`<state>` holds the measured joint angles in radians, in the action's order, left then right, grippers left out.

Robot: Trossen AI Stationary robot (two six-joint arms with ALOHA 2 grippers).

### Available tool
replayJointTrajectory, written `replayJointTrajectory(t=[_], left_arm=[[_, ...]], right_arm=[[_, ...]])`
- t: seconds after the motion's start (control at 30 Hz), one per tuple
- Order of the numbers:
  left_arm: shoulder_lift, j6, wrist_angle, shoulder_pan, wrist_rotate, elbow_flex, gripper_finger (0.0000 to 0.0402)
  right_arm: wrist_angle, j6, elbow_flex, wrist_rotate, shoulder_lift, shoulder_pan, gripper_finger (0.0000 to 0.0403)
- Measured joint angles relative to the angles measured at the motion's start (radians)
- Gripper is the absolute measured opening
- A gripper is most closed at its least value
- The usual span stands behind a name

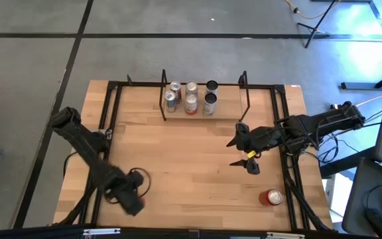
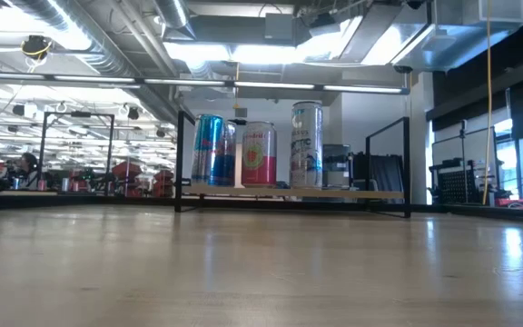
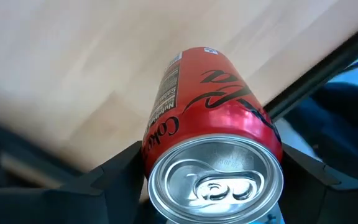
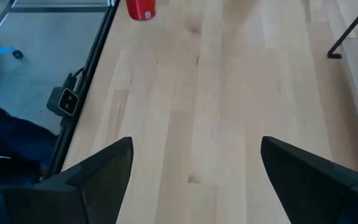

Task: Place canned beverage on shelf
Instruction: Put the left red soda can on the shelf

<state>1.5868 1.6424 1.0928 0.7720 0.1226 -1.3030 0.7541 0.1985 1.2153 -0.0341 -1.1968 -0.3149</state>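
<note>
The shelf stands at the table's far middle, a light-wood board between two black wire end frames, with several cans upright on it. A red can stands on the table at the near right, beside the right rail; the right wrist view shows a red can far ahead. My right gripper is open and empty, over the table in front of the shelf's right end. My left gripper is at the near left. Its wrist view shows a red can between its fingers, top end toward the camera. My left gripper's fingers stand on either side of the red can's body, near its top end, and lie along the can. They grip it, and the can is held above the table.
Black rails edge the table on all sides. Bare wood lies between the two arms and in front of the shelf. A small dark device sits on the near rail.
</note>
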Motion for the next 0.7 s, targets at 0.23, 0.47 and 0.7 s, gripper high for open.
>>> replayJointTrajectory(t=[0.23,0.47,0.7], left_arm=[[0.0,-0.25,0.028,-0.194,-0.036,-0.033,0.0268],[0.074,-0.425,0.036,-0.338,-0.045,-0.035,0.0268],[0.15,-0.518,0.021,-0.397,-0.007,-0.045,0.0268]], right_arm=[[-0.077,0.011,-0.113,-0.001,-0.005,0.0,0.034],[-0.195,0.047,-0.233,0.0,-0.005,0.0,0.034],[-0.214,0.061,-0.262,-0.001,-0.006,0.0,0.034]])
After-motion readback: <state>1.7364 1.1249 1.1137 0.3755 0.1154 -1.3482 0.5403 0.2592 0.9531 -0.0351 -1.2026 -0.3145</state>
